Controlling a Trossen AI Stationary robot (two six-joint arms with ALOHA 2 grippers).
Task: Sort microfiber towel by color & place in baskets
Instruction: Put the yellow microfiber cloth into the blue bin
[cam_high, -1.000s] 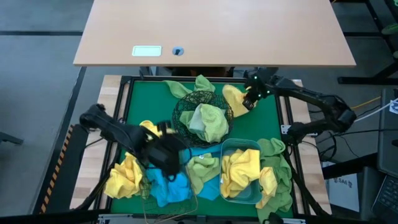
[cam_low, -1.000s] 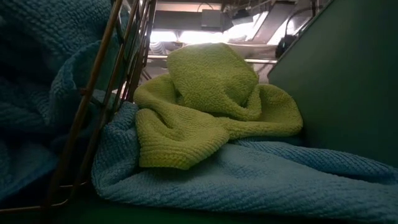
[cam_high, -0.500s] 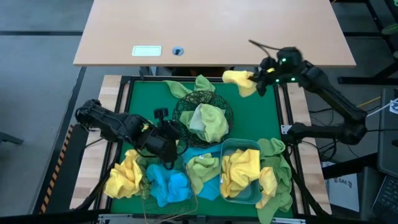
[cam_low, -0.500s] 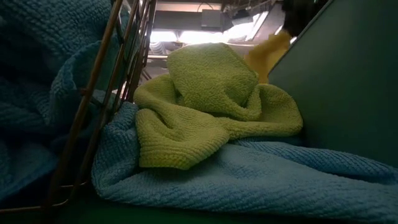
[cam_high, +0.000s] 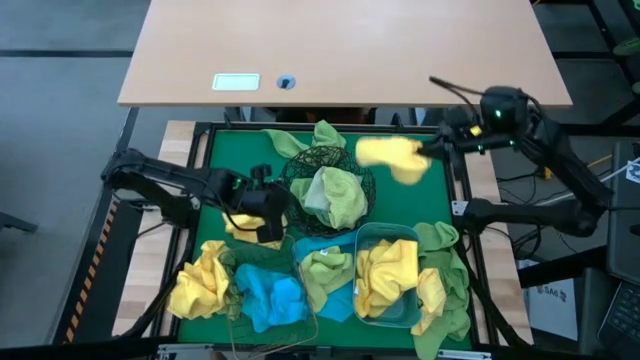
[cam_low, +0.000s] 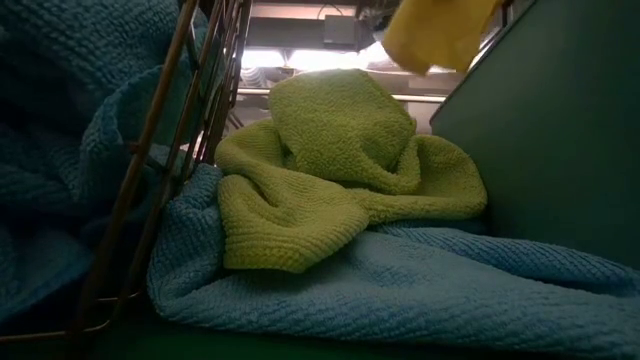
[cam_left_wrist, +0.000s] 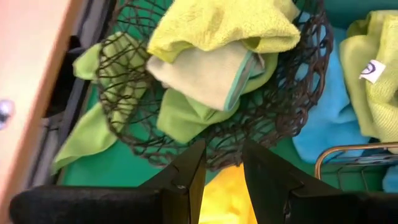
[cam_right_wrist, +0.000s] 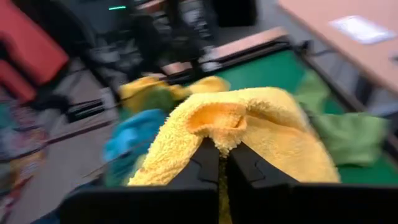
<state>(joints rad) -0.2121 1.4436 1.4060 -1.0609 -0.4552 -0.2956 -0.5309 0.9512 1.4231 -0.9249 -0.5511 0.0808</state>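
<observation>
High view: right gripper (cam_high: 430, 152) jaws pinch fluffy yellow towel (cam_high: 392, 156); left jaws unclear.

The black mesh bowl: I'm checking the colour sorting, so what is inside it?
Light green towels fill the black mesh bowl, one showing a paler side. Whatever lies beneath them is covered.

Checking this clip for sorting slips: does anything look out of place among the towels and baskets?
Yes. A blue towel lies on the mat between the baskets, under a green towel, in no basket. More green and yellow towels hang beside the plastic tub at the table's edge, also unsorted.
</observation>
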